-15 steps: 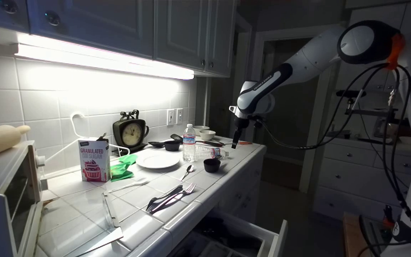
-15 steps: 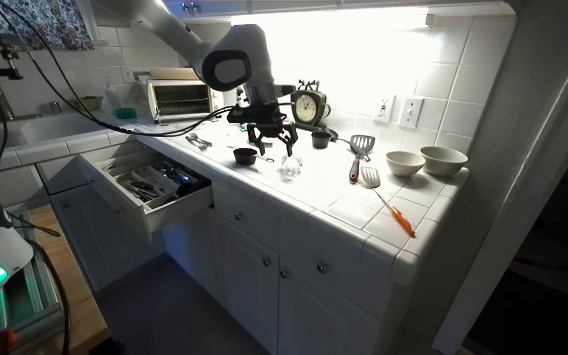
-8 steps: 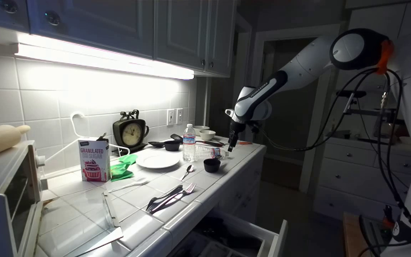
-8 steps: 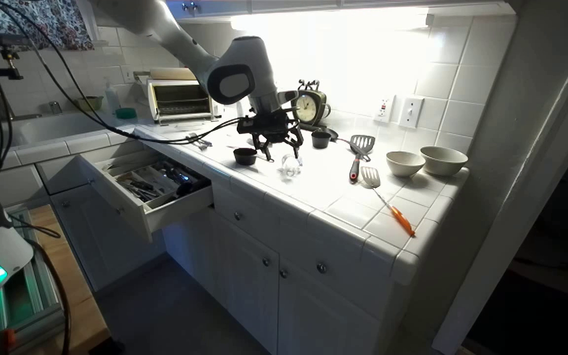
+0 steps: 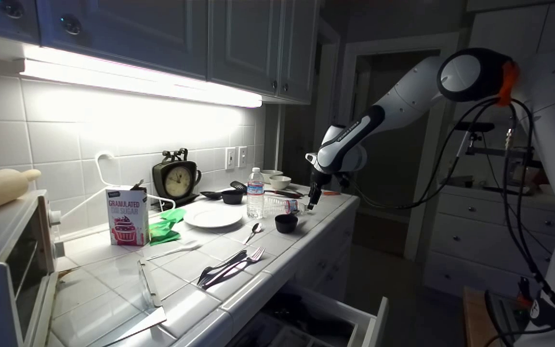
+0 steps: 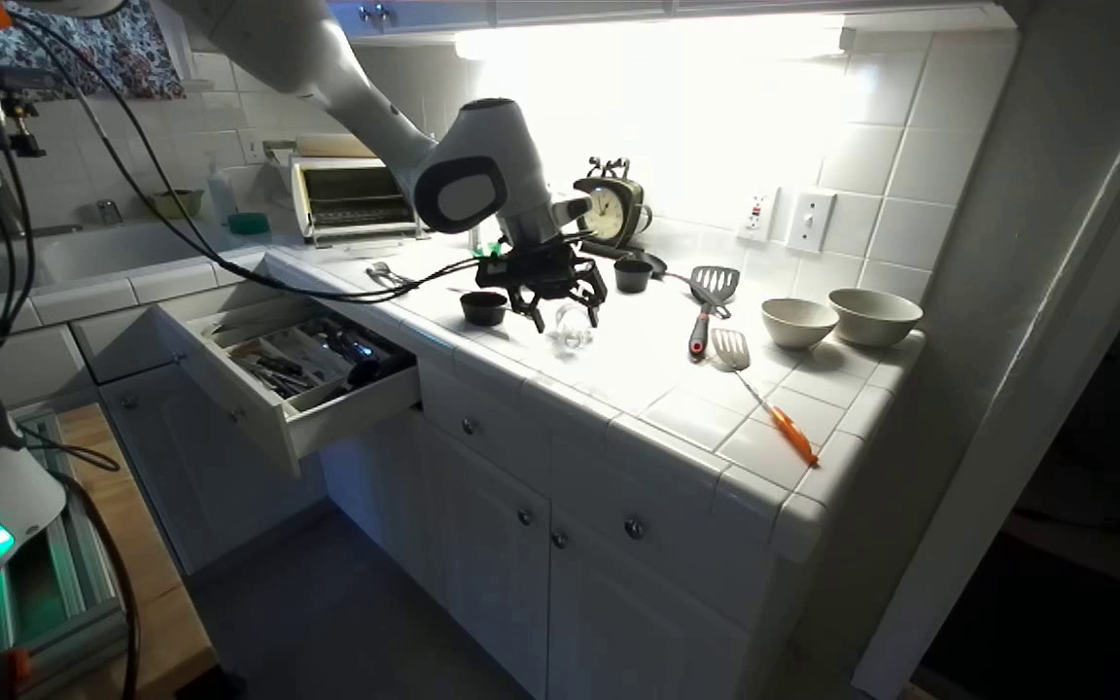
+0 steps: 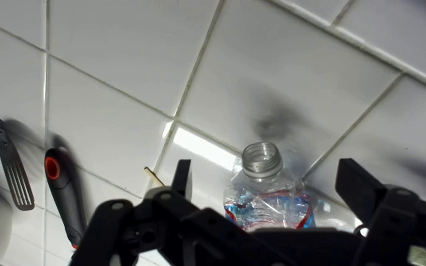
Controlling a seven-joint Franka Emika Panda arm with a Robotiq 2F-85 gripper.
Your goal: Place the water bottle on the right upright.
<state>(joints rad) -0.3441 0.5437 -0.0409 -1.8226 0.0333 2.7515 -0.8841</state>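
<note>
Arm (image 5: 412, 91) has dipped vs 1 sec ago, slanting down to gripper (image 7: 264, 175), spread wide, nothing held. Water bottle (image 6: 575, 332), faint in an exterior view, lies on its side by blk cup (image 5: 286, 224); wrist view: partly hidden by gripper, uncapped neck (image 7: 261, 166) btwn jaws.

- In an exterior view, toaster oven (image 5: 17, 255) looming close, we're looking along the counter (image 5: 227, 240) toward my arm (image 5: 407, 94)!
- In an exterior view, it's from above, bowls (image 6: 798, 333) nearer, facing back toward the toaster oven; both share counter and clock (image 6: 609, 211).
- Wrist view: tight, downward past my gripper (image 7: 264, 177)!
</note>
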